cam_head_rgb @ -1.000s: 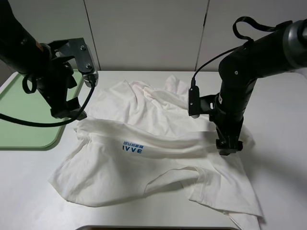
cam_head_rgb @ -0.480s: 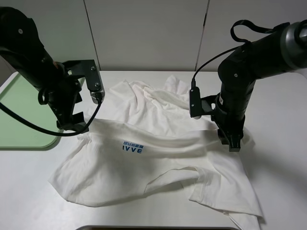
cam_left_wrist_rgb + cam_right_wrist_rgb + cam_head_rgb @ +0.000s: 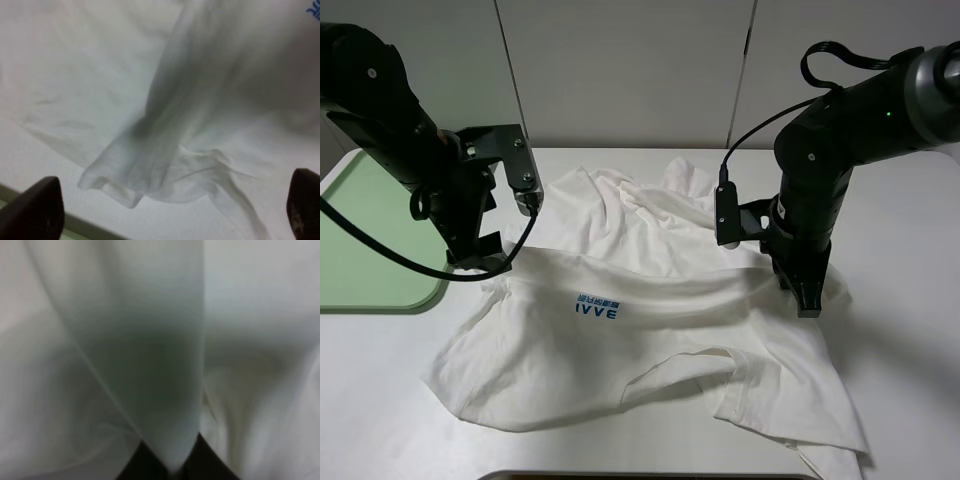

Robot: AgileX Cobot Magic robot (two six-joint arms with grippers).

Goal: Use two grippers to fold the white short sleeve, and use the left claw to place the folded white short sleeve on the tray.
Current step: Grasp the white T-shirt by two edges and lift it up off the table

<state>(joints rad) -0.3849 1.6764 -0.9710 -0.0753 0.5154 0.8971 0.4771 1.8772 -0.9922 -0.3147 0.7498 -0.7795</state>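
white table, white short sleeve spread beside green tray, left tool apart, right tool clamped on it

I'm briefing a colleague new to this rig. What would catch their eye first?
A crumpled white short sleeve sprawls across the table's middle, blue lettering showing. The right gripper is shut on a fold at its right side, while the left gripper hangs open over its left edge, next to the tray.
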